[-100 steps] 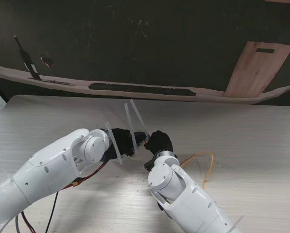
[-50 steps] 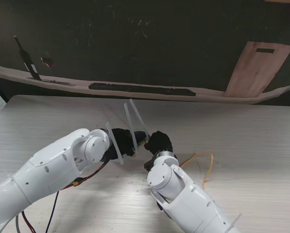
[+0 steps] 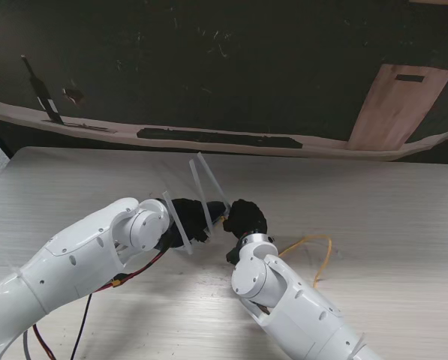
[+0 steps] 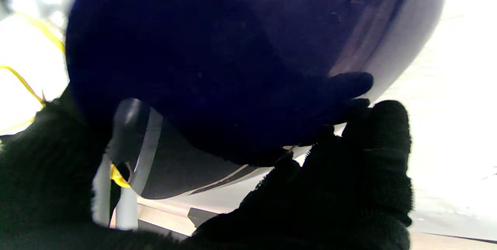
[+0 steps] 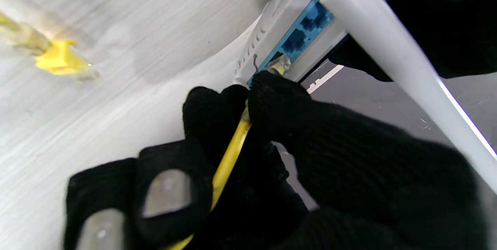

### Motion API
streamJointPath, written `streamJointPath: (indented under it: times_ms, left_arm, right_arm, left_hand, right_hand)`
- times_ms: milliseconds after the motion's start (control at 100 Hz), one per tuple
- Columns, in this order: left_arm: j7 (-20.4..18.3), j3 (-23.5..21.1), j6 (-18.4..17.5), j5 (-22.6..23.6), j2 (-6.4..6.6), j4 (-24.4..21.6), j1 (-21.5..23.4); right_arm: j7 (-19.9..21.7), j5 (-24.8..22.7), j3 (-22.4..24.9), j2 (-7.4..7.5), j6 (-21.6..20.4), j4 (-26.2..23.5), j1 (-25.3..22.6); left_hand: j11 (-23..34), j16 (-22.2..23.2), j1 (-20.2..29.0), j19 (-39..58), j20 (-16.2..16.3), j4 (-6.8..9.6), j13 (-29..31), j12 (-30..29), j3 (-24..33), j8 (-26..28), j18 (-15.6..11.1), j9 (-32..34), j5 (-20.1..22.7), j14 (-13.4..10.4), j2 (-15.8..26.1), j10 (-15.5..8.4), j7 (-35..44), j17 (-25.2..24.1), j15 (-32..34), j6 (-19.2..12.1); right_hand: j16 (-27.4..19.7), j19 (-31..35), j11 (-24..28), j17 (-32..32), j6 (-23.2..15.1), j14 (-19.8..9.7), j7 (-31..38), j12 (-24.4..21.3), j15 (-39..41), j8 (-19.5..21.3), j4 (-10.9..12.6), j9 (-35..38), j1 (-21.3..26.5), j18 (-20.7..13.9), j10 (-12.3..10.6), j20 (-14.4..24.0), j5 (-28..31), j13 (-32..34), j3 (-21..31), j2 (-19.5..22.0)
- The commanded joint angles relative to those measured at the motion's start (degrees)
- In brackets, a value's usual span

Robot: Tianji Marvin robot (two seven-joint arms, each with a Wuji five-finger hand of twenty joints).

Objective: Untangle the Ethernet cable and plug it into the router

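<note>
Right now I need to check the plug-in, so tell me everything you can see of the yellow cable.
The yellow cable is thin, round and rubbery. The right hand pinches it near one end, whose clear plug sits at a blue port on the white router; whether it is seated I cannot tell. Its slack curves in a loop on the table to the right of that arm. A second yellow plug lies loose on the wood.

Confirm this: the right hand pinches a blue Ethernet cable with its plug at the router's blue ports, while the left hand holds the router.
Not quite: the cable is yellow, not blue, as the right wrist view shows. Otherwise correct: the right hand pinches it with the plug at the router's blue ports, and the left hand holds the router.
</note>
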Motion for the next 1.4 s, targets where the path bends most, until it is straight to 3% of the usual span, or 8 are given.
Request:
streamJointPath:
  times_ms: [0, 310, 400, 660, 750, 780, 850, 1390]
  left_arm:
    - [-2.8, 2.2, -0.5, -0.5, -0.03, 2.1, 2.7]
    - [-1.9, 2.9, -0.5, -0.7, -0.45, 2.8, 2.4]
    - [-1.4, 2.7, -0.7, -0.7, -0.59, 2.9, 2.6]
    - [-1.3, 1.9, -1.0, -0.8, -0.55, 3.0, 3.0]
    - [-1.2, 1.2, -1.5, -0.6, -0.49, 3.2, 3.2]
    - [-1.1, 0.9, -1.9, -0.6, -0.48, 3.3, 3.3]
    - [-1.3, 0.7, -3.4, -0.6, -0.40, 4.0, 3.0]
    - [-0.1, -1.9, -6.1, 1.5, -0.03, 3.6, 4.8]
  right_arm:
    - [1.2, -0.3, -0.2, -0.07, -0.9, -0.6, 0.2]
    - [2.3, -0.3, -0.8, 0.14, -0.9, -1.3, 0.3]
    - [2.5, -0.1, -0.9, 0.06, -0.7, -1.3, 0.4]
    - [2.3, -0.4, -1.0, 0.05, -0.6, -1.0, 0.3]
    - [2.1, -1.1, -1.0, 0.18, -0.5, -0.8, 0.2]
    - [2.1, -1.5, -1.0, 0.27, -0.6, -0.8, 0.2]
    - [2.0, -2.0, -0.9, 0.41, -0.6, -0.8, 0.1]
    - [1.4, -3.0, 0.5, 0.90, 0.2, -2.9, -1.6]
  left_hand:
    - [15.9, 4.9, 33.7, -1.0, 1.7, -1.14, 7.1, 6.2, 16.9, 5.2, -15.6, 7.9, 7.2, -18.0, 4.8, -26.3, 21.7, -1.0, 12.4, -28.7]
    - [15.9, 5.7, 35.2, -0.6, 1.7, -1.82, 8.2, 6.8, 17.9, 5.6, -15.0, 8.7, 7.5, -17.6, 5.1, -26.3, 22.5, -0.5, 11.9, -29.0]
    - [16.2, 6.4, 36.9, 0.9, -3.0, -1.56, 8.9, 6.8, 17.8, 5.8, -13.7, 9.0, 7.8, -17.4, 6.2, -26.4, 22.8, -0.4, 11.4, -29.0]
    - [17.4, 6.7, 39.1, 1.4, -6.2, -0.05, 9.2, 6.4, 18.6, 6.1, -12.7, 8.5, 7.7, -17.9, 6.4, -27.0, 23.2, -0.5, 11.1, -29.4]
    - [18.4, 7.3, 40.9, 2.7, -8.3, -0.63, 9.6, 5.7, 19.3, 6.2, -12.5, 8.3, 7.9, -18.2, 4.9, -27.4, 23.5, -0.5, 10.9, -29.7]
    - [19.0, 7.3, 41.1, 3.2, -9.2, -2.33, 10.0, 5.2, 20.6, 6.4, -12.6, 8.3, 8.0, -18.5, 4.2, -27.5, 23.9, -0.3, 10.8, -29.8]
    - [19.4, 7.1, 41.6, 3.3, -10.0, -3.28, 10.5, 4.9, 21.5, 6.4, -13.0, 8.6, 8.1, -19.0, 3.2, -27.9, 23.9, 0.4, 10.7, -30.1]
    - [20.2, 7.2, 42.1, 3.7, -11.3, -4.72, 11.2, 3.7, 23.3, 6.8, -13.2, 8.7, 8.6, -19.6, 1.6, -28.7, 24.6, 1.0, 10.4, -31.0]
  right_hand:
    - [1.2, 12.7, 7.0, 1.8, 3.0, -2.6, 2.4, 0.9, 6.0, 1.7, 1.2, 7.4, 3.1, -12.1, 12.8, 0.7, 1.9, -0.6, 1.9, 3.3]
    - [1.2, 12.7, 7.0, 1.9, 3.5, -3.0, 2.4, 0.9, 6.1, 1.8, 1.2, 7.5, 3.2, -12.3, 12.9, 0.9, 1.8, -0.6, 1.9, 3.2]
    - [1.2, 12.7, 7.1, 1.9, 3.5, -3.1, 2.4, 0.9, 6.2, 1.8, 1.2, 7.6, 3.2, -12.3, 12.9, 1.0, 1.8, -0.6, 2.0, 3.2]
    - [1.3, 12.7, 7.1, 1.9, 3.5, -3.2, 2.5, 0.9, 6.3, 1.8, 1.2, 7.6, 3.2, -12.5, 13.0, 1.2, 1.8, -0.6, 2.0, 3.1]
    - [1.3, 12.7, 7.1, 1.9, 3.6, -3.2, 2.5, 0.9, 6.3, 1.8, 1.2, 7.7, 3.3, -12.5, 13.0, 1.2, 1.8, -0.6, 2.0, 3.1]
    - [1.3, 12.7, 7.1, 1.9, 3.6, -3.2, 2.5, 0.9, 6.3, 1.8, 1.3, 7.7, 3.3, -12.5, 13.0, 1.2, 1.8, -0.6, 2.0, 3.1]
    - [1.3, 12.7, 7.1, 1.9, 3.8, -3.3, 2.5, 0.9, 6.3, 1.8, 1.3, 7.7, 3.4, -12.5, 13.1, 1.3, 1.8, -0.6, 2.0, 3.0]
    - [1.5, 12.7, 7.1, 1.9, 4.3, -3.2, 2.5, 0.8, 6.5, 1.6, 1.2, 8.1, 3.5, -12.5, 13.2, 1.6, 2.0, -0.6, 2.0, 2.7]
